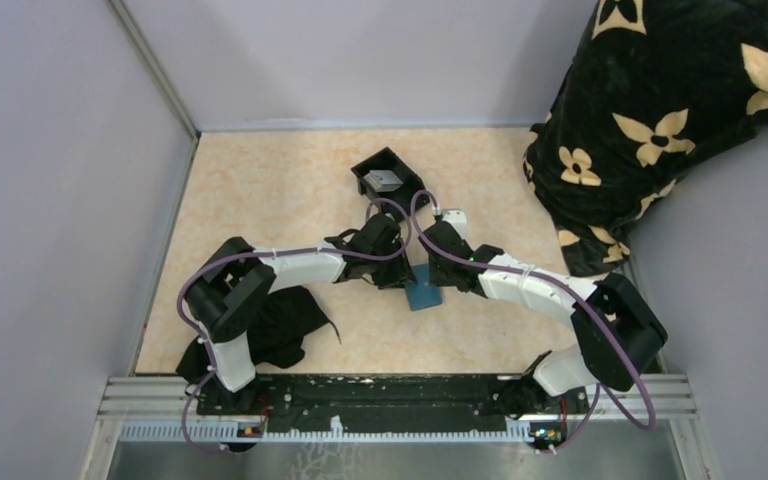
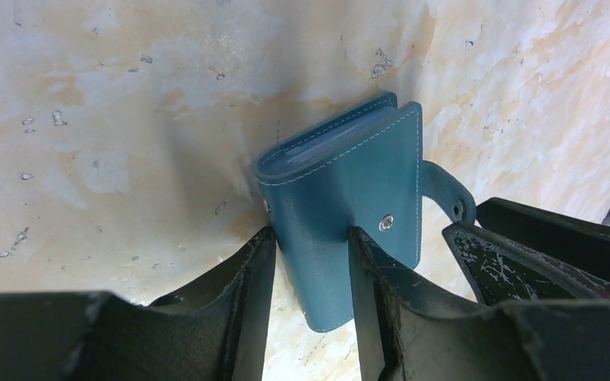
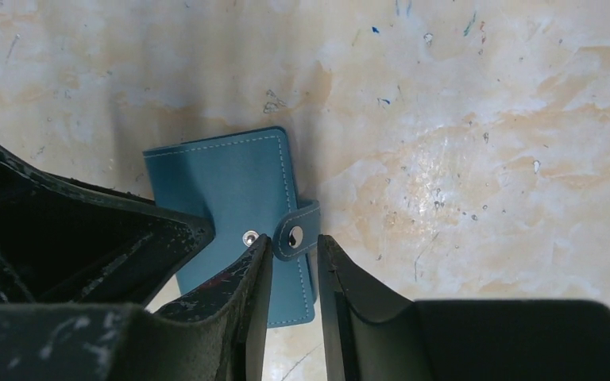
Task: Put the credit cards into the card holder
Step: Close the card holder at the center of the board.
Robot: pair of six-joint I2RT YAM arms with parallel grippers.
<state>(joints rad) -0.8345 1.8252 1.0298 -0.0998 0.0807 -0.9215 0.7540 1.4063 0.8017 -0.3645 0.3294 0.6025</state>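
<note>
Left wrist view: the teal card holder (image 2: 349, 182) lies at centre frame on the marbled table (image 2: 111, 119), its strap (image 2: 445, 190) unsnapped and curling off to the right. The left gripper (image 2: 311, 238) straddles its lower part, one finger at the spine edge and the other over the cover beside the snap stud (image 2: 386, 223) (whether it truly clamps, I cannot tell). From the right wrist, the right gripper (image 3: 294, 242) has its fingers a narrow gap apart, bracketing the strap's tab; a real pinch cannot be made out. In the top view, a grey credit card (image 1: 385, 182) lies in the black tray (image 1: 370, 162), above both grippers.
</note>
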